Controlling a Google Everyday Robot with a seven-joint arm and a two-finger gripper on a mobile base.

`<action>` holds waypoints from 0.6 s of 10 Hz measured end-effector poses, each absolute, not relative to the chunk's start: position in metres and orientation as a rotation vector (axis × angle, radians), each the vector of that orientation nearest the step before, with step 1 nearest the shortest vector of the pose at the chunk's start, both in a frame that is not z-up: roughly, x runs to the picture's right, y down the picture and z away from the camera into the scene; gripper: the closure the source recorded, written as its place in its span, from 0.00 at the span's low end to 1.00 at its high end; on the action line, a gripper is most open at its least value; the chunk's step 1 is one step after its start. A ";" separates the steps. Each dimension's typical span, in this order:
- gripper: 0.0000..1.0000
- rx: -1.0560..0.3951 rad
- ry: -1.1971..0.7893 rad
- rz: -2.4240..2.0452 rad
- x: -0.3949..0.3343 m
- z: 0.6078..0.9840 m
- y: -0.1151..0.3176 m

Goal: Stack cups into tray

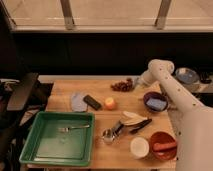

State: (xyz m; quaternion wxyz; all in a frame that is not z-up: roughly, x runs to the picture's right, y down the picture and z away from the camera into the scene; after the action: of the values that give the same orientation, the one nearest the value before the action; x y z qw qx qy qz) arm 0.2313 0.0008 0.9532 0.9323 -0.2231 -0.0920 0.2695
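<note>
No text, label, brand, number or sign can be read anywhere in the camera view. The large green rectangular plastic tray (45,147) at lower left shows plain surfaces. So does the white round plastic cup (139,147) at lower right. The white robot arm carries no legible marking. Its gripper (134,81) is right of centre in the upper half of the frame, at the far edge of the wooden counter (100,120), just beside a dark cluster of grapes (121,86).

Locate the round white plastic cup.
Camera view: white plastic cup at the table's front right, just left of the round red bowl; gripper at the back edge.
</note>
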 end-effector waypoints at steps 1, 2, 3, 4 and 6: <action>0.42 -0.467 -0.193 0.573 0.234 0.958 0.005; 0.53 -0.477 -0.199 0.592 0.234 0.965 0.008; 0.61 -0.480 -0.203 0.602 0.233 0.969 0.010; 0.72 -0.479 -0.208 0.614 0.232 0.972 0.009; 0.91 -0.478 -0.208 0.611 0.227 0.975 0.007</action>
State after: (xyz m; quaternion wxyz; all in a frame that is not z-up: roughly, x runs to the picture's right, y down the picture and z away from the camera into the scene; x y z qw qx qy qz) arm 0.2275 0.0074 0.9749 0.9205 -0.2327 -0.1015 0.2972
